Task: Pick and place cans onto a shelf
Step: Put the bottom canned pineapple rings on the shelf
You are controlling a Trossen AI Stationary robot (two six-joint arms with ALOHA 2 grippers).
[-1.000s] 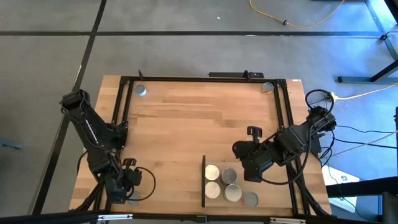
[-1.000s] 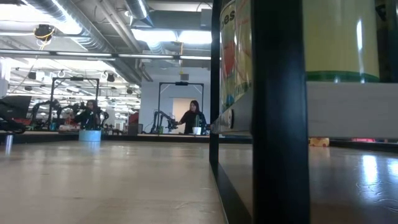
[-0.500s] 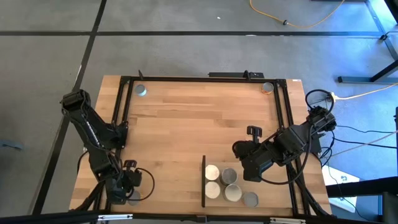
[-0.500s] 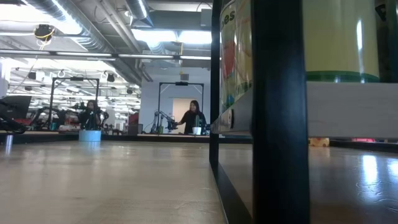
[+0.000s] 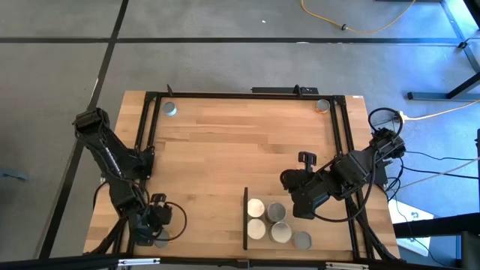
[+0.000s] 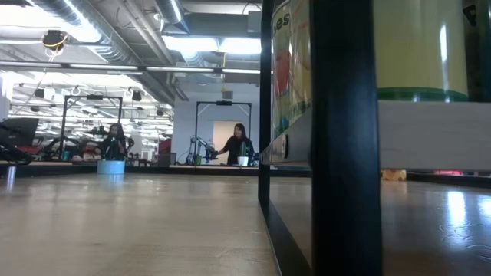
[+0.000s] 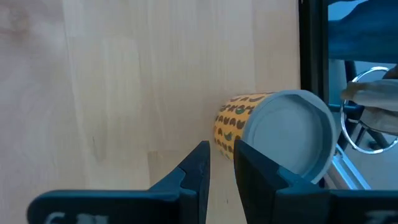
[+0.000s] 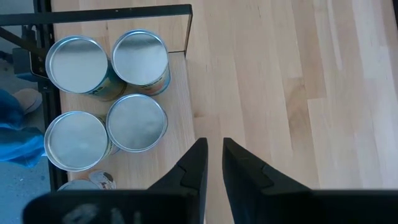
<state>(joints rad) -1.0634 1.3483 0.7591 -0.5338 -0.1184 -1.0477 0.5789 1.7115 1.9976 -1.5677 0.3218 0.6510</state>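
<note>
From where I stand, most of the work looks done: four cans (image 5: 268,220) stand upright in a tight square on the shelf (image 5: 246,217), at the near edge of the desk (image 5: 240,142) and a little right of centre, just to the right of its thin black upright edge. A fifth grey-topped can (image 5: 301,240) stands just beside that group on its near right, and I cannot tell whether it is on the panel or on the bare desk. The right tool (image 5: 304,204) hangs over the desk just beyond the group, its fingers drawn almost together with only a slit between them and nothing in them; that arm seems to be waiting. The step in hand belongs to the left arm, I think. The left tool (image 7: 217,165) is low over the near left corner of the desk, clenched to a narrow slit and holding nothing, and just beside one finger stands a can with an orange label (image 7: 273,140), upright close to the black frame rail. The job now seems to be fetching this stray one. To do that the tool would need to spread its fingers, shift sideways until they straddle the can's body, and close across it. The can may tip over, and the rail leaves little room on that side.
</note>
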